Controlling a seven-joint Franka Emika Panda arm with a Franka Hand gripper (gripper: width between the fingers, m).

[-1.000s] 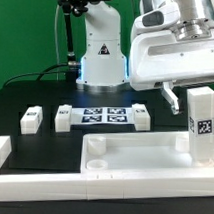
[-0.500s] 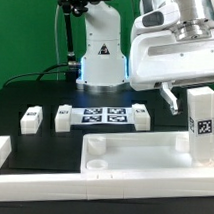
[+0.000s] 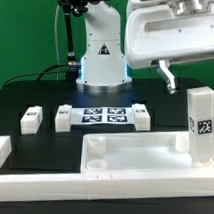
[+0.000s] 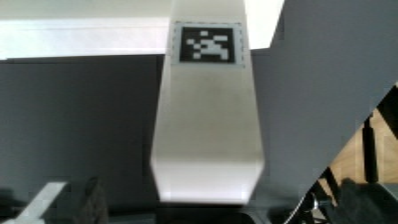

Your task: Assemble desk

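We saw tool open, empty, above upright leg at tabletop corner. Next, we judged: reach loose leg on table, grasp it.

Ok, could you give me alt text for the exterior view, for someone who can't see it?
A white robot gripper hangs open above a tagged desk leg standing upright at the near corner, on the exterior view's right, of a white tray-like tabletop. Three more legs lie on the black table behind: two flank the marker board, one sits apart.
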